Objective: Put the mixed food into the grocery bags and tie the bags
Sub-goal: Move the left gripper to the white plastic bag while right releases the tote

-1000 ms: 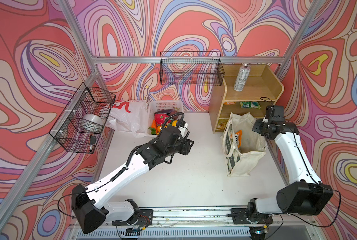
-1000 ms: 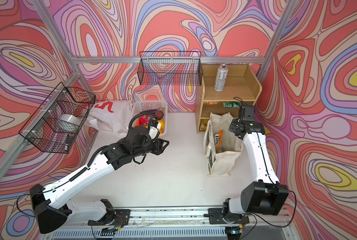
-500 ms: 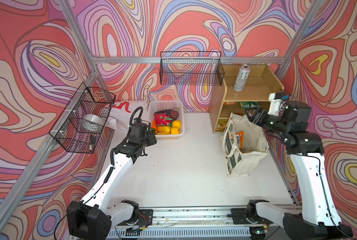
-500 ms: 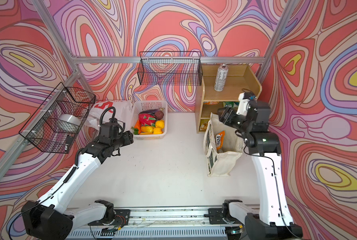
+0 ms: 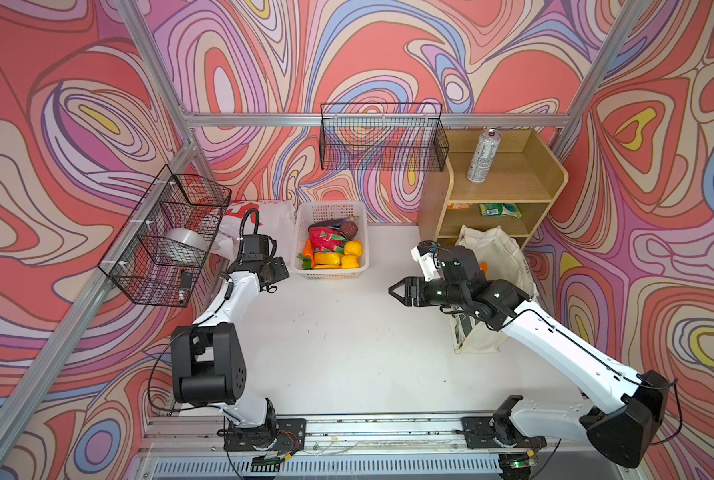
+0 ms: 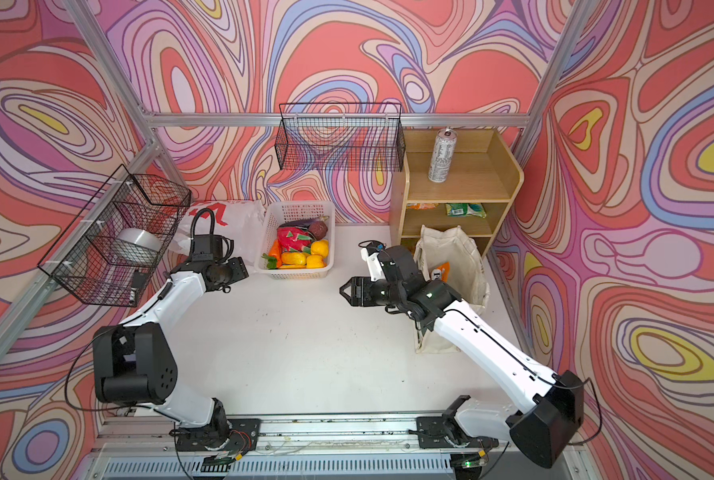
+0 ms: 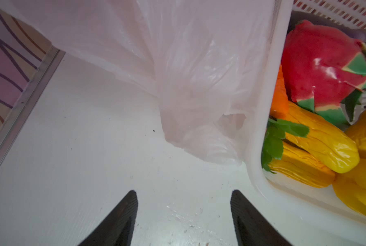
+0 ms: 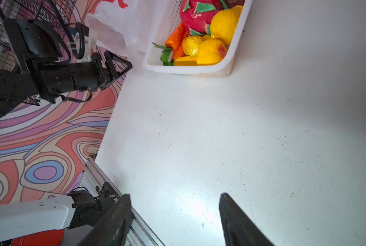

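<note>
My left pincer [image 7: 184,191] and right pincer [image 8: 173,194] are spread, empty. The plastic bag [image 7: 199,74] lies beside the basket [image 7: 264,95] of toy fruit [image 7: 318,64]. I should pinch the bag's edge gently with my left one.

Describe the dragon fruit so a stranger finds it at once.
Find the white lattice basket by the back wall, between the plastic bag and the wooden shelf. The dragon fruit lies inside, the only pink-red piece with green scales; everything around it is yellow, orange or purple.
</note>
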`<state>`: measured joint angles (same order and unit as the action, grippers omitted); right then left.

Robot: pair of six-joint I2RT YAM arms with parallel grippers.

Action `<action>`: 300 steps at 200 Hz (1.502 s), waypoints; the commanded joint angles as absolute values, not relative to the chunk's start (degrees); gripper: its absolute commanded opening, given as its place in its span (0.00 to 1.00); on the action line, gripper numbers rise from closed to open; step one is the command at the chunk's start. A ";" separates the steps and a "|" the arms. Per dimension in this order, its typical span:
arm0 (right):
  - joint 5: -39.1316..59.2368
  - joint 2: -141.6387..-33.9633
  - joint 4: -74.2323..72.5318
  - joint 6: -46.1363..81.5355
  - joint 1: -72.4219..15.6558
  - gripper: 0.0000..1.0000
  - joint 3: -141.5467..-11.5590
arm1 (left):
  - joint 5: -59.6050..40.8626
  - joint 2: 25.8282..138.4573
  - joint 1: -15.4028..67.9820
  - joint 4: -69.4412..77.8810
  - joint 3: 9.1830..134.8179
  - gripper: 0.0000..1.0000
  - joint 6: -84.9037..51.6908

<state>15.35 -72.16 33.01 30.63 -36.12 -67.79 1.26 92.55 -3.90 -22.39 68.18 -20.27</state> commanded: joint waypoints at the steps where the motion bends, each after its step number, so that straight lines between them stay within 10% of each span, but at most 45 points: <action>1: 12.21 -71.72 30.70 31.17 -36.34 0.69 -66.72 | 0.60 96.62 -5.45 -19.79 72.34 0.72 -15.96; 80: 9.13 -75.62 34.05 29.79 -36.30 0.68 -69.34 | -2.98 109.77 -7.47 -16.76 82.15 0.68 -10.88; 117: 9.27 -76.84 33.42 30.40 -36.30 0.67 -69.30 | -7.20 110.76 -7.47 -16.75 82.78 0.00 -8.99; 300: 15.12 -84.93 12.47 20.92 -47.86 0.68 -67.30 | -15.34 61.59 10.99 -31.91 54.85 0.00 -31.00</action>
<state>15.05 -83.68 21.74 25.19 -45.50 -68.64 -11.62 62.06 7.92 -31.29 54.65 -26.65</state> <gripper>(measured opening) 0.678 0.047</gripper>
